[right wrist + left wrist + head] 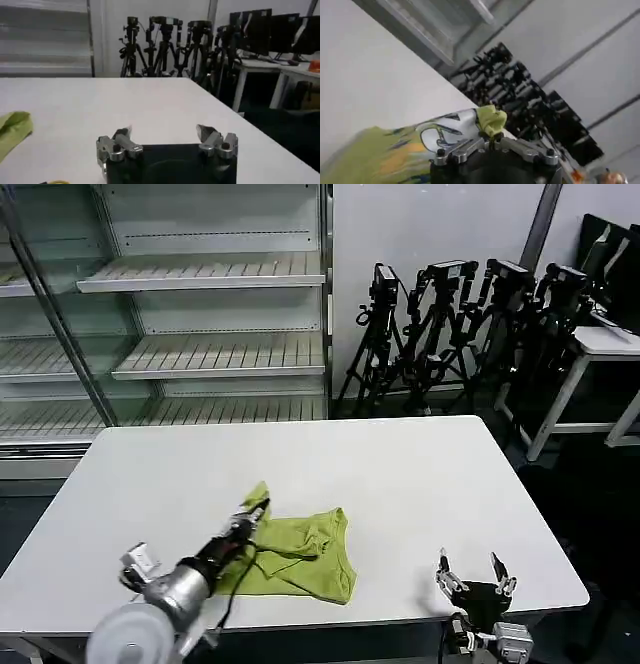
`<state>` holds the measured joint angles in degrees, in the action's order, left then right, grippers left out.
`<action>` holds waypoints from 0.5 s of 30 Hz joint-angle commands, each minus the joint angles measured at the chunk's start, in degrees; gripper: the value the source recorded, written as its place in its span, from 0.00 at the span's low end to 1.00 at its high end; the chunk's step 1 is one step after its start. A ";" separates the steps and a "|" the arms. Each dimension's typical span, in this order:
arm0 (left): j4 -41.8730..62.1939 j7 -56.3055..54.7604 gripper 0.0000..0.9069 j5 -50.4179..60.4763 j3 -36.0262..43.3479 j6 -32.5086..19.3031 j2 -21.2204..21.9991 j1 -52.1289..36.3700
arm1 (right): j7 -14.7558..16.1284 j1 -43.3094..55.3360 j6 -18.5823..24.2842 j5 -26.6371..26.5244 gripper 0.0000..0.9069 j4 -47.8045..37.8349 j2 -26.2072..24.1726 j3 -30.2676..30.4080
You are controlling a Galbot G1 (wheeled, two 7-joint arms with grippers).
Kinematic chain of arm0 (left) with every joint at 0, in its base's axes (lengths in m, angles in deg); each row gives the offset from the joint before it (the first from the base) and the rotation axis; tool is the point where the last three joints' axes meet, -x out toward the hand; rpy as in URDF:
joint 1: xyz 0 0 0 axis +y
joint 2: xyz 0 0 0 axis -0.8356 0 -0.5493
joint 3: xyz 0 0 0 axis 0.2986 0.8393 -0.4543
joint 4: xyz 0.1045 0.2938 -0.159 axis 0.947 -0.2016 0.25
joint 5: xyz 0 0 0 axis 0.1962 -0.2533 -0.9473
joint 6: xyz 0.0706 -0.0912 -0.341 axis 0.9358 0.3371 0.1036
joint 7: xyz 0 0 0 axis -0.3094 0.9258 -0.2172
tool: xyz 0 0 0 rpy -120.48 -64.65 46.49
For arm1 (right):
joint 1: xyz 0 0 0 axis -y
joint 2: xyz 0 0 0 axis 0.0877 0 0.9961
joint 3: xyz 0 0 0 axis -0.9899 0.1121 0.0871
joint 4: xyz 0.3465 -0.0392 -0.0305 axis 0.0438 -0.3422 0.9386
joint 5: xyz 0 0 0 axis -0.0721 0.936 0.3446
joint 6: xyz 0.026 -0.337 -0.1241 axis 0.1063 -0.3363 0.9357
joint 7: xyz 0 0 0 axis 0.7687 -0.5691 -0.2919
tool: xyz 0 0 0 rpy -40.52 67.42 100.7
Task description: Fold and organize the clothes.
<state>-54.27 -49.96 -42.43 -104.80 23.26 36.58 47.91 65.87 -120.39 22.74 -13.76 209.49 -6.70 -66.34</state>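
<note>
Now, operator, take the T-shirt as your landmark.

Head view, T-shirt (305, 554): you see it crumpled on the white table (400, 474), toward the near edge and left of the middle.
Head view, left gripper (257, 512): it sits at the shirt's far-left corner, fingers pinched together on a raised fold of the cloth.
Head view, right gripper (476, 577): it hangs well to the right of the shirt, at the table's near edge, jaws spread wide and holding nothing.
Head view, tripods (450, 324): a row of them stands on the floor well beyond the shirt, past the table's far edge.

Left wrist view, left gripper (493, 141): your jaws are closed on a bunched tip of lime fabric (491, 119), with more cloth trailing beside them.

Right wrist view, right gripper (164, 137): fingers stand wide apart, empty, over bare table.
Right wrist view, T-shirt (12, 129): only its edge shows, well apart from that gripper.
</note>
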 commanded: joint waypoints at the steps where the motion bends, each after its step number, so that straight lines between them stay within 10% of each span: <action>1: 7.91 -0.01 0.04 10.38 15.03 -0.84 4.80 -5.79 | 0.20 -0.80 0.16 0.53 1.00 0.84 0.39 -0.19; 6: 9.91 -1.82 0.06 11.54 15.76 -0.98 6.73 -7.09 | 0.55 -0.35 0.29 1.21 1.00 0.86 -0.20 0.29; 8: 9.93 -1.43 1.00 13.16 16.20 -0.60 7.10 -7.12 | 0.58 -0.33 0.29 1.26 1.00 1.07 -0.23 0.33; 15: 8.08 -0.01 1.00 14.01 15.32 -0.53 6.92 -6.90 | 0.74 -1.08 0.59 1.99 1.00 2.38 -0.24 0.89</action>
<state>-47.04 -50.29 -32.22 -92.74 22.78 41.82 42.61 66.50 -120.84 23.18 -12.25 210.86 -6.74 -65.65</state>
